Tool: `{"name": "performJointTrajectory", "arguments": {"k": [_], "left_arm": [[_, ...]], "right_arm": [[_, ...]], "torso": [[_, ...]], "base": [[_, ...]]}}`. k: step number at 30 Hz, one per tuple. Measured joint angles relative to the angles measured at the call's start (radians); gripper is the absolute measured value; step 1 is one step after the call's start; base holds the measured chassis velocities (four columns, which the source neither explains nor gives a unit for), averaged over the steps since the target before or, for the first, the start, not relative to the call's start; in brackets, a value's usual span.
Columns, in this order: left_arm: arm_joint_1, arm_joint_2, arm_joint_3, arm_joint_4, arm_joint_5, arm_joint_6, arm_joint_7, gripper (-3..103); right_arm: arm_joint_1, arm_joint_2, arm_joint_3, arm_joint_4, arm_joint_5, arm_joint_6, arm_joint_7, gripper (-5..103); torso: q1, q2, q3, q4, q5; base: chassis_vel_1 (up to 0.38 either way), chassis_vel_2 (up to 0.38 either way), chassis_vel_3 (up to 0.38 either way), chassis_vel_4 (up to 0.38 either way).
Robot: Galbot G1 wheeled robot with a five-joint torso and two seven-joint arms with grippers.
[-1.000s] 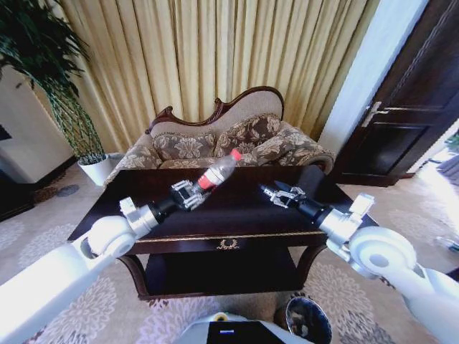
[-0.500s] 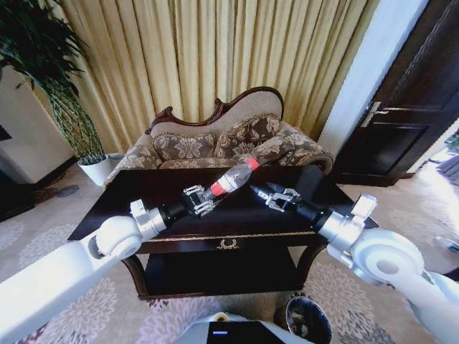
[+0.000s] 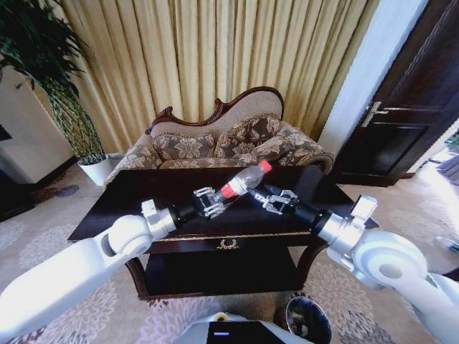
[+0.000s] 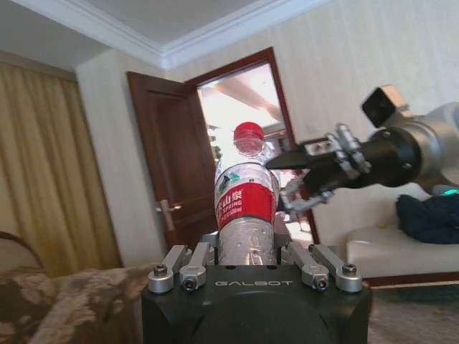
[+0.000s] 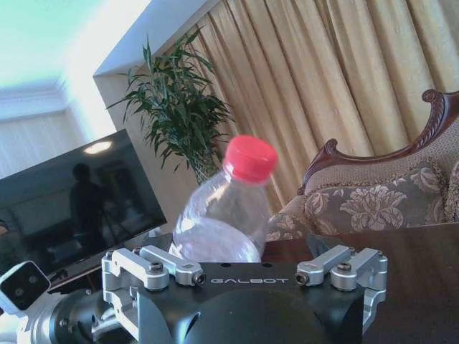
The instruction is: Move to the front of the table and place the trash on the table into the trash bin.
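Both arms were extended over the table, a dark glossy console with gold trim, and met above its middle.

The left gripper was closed around the lower body of the clear plastic bottle, which was held clear of the tabletop and tilted, its red cap pointing up and toward the robot's right. In the left wrist view the bottle stood straight out from between that gripper's fingers, red label facing the camera, cap uppermost.

The right gripper sat just beside the bottle's cap end, its fingers parted and nothing held between them. The left wrist view showed the right gripper spread close behind the bottle's neck; whether it touched the bottle could not be told. In the right wrist view the bottle's cap and shoulder rose just past that gripper's fingers.

The trash bin, round and dark, stood on the carpet below the table's front edge, near the robot's right side. A patterned sofa stood behind the table.
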Motion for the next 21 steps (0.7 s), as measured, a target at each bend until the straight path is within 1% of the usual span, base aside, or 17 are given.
{"name": "performJointTrajectory", "arguments": {"k": [3,4,6,9,10,11,14,15,17,18,20,21], "left_arm": [[-0.054,-0.015,0.077,0.002,-0.002,0.005,-0.008,35],[-0.054,-0.015,0.077,0.002,-0.002,0.005,-0.008,35],[-0.083,-0.03,0.112,0.013,-0.003,0.009,-0.013,35],[-0.098,-0.041,0.127,0.023,-0.004,0.01,-0.014,35],[-0.102,-0.044,0.13,0.027,-0.004,0.01,-0.014,35],[-0.102,-0.044,0.13,0.027,-0.004,0.01,-0.014,35],[-0.109,-0.055,0.137,0.042,-0.004,0.012,-0.015,35],[-0.109,-0.055,0.137,0.042,-0.004,0.012,-0.015,35],[-0.113,-0.063,0.137,0.053,0.001,0.019,-0.021,35],[-0.113,-0.063,0.137,0.053,0.001,0.019,-0.021,35],[-0.12,-0.074,0.135,0.068,0.004,0.024,-0.02,35],[-0.12,-0.074,0.135,0.068,0.004,0.024,-0.02,35]], "right_arm": [[0.002,0.004,0.001,-0.001,0.0,0.0,0.001,100],[0.002,0.004,0.001,-0.001,0.0,0.0,0.001,100],[0.002,0.009,0.002,-0.006,-0.002,0.0,0.001,100],[0.002,0.013,0.002,-0.012,-0.008,0.0,0.0,100],[0.001,0.015,0.002,-0.015,-0.011,-0.001,-0.001,102],[0.001,0.015,0.002,-0.015,-0.011,-0.001,-0.001,102],[0.001,0.018,-0.004,-0.025,-0.021,-0.002,-0.01,88],[0.001,0.018,-0.004,-0.025,-0.021,-0.002,-0.01,88],[0.004,0.021,-0.011,-0.038,-0.028,-0.002,-0.03,78],[0.004,0.021,-0.011,-0.038,-0.028,-0.002,-0.03,78],[0.005,0.023,-0.013,-0.053,-0.033,-0.002,-0.052,66],[0.005,0.023,-0.013,-0.053,-0.033,-0.002,-0.052,66]], "torso": [[0.0,0.0,0.0,0.0,0.0],[0.0,0.0,0.0,0.0,0.0],[0.0,0.0,0.0,-0.0001,0.0001],[0.0,0.0,0.0,0.0,0.0],[0.0,0.0,0.0,0.0,0.0],[0.0,0.0,0.0,0.0,0.0],[0.0,0.0,0.0,0.0,-0.0001],[0.0,0.0,0.0,0.0,-0.0001],[0.0,0.0,0.0,0.0,0.0],[0.0,0.0,0.0,0.0,0.0],[0.0,0.0,0.0,0.0001,-0.0001],[0.0,0.0,0.0,0.0001,-0.0001]], "base": [[0.0,0.0,0.0,0.0],[0.0,0.0,0.0,0.0],[0.0,0.0,0.0,0.0],[0.0,0.0,0.0,0.0],[0.0,0.0,0.0,0.0],[0.0,0.0,0.0,0.0],[0.0,0.0,0.0,0.0],[0.0,0.0,0.0,0.0],[0.0,0.0,0.0,0.0],[0.0,0.0,0.0,0.0],[0.0,0.0,0.0,0.0],[0.0,0.0,0.0,0.0]]}}
